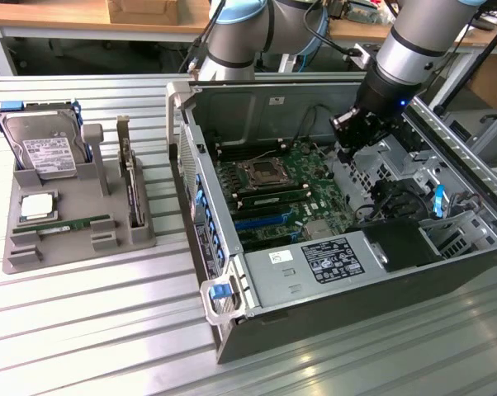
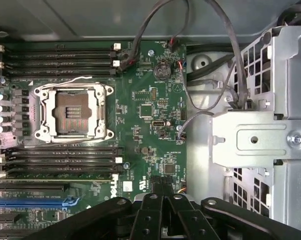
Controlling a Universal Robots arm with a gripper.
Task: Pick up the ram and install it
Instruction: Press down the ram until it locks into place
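Ribbed metal decking (image 1: 75, 330) is serving as the work surface, with wooden benches being seen along the far edge. An open computer case (image 1: 257, 330) is lying on its side on the decking, toward the exterior view's right, and its motherboard (image 1: 290, 186) is being exposed upward.

A grey fixture tray (image 1: 141, 235) is being kept to the exterior view's left of the case. One ram (image 1: 67, 225) is lying flat in a slot along the tray's near side. A second ram stick (image 1: 269, 197) is being seen already seated in a motherboard slot just nearer than the empty processor socket (image 1: 257, 173); in the wrist view it is showing as a green strip (image 2: 55, 175) in the slot bank beside the socket (image 2: 73, 112). A hard drive (image 1: 46, 148) is leaning at the tray's far left, and an upright card (image 1: 133, 186) with a metal bracket is standing at the tray's right.

The gripper (image 1: 353, 148) is being held above the far right part of the case interior, well apart from the tray. Its black fingers (image 2: 163, 217) are being pressed together with nothing between them. Their bases are being cut off by the wrist view's edge.

Cables (image 2: 230, 55) are being routed over a metal drive bracket (image 2: 255, 137). Board markings are too small to be read.
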